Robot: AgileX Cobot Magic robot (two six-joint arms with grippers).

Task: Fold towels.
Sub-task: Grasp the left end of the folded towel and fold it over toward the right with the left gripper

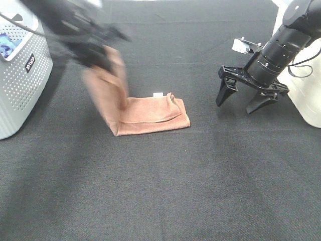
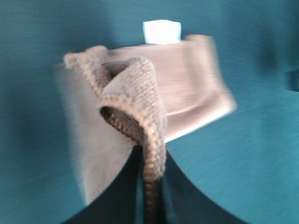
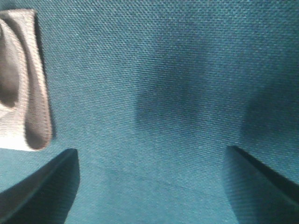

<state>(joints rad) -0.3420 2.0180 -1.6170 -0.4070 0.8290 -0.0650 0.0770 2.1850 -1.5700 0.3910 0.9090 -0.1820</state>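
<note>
A brown towel (image 1: pixel 150 116) lies folded on the black cloth table, with a small white tag (image 1: pixel 157 94) at its far edge. My left gripper (image 1: pixel 98 52), blurred by motion, is shut on the towel's left end and holds it lifted up and to the left. In the left wrist view the pinched towel edge (image 2: pixel 140 116) curls up between the fingers. My right gripper (image 1: pixel 245 100) is open and empty, hovering above the table to the right of the towel. In the right wrist view the towel's right end (image 3: pixel 25 79) shows beside the open fingers (image 3: pixel 42 191).
A grey perforated basket (image 1: pixel 20 75) stands at the left edge. A white container (image 1: pixel 308 95) stands at the right edge behind my right arm. The black cloth table (image 1: pixel 160 191) stretches toward the front.
</note>
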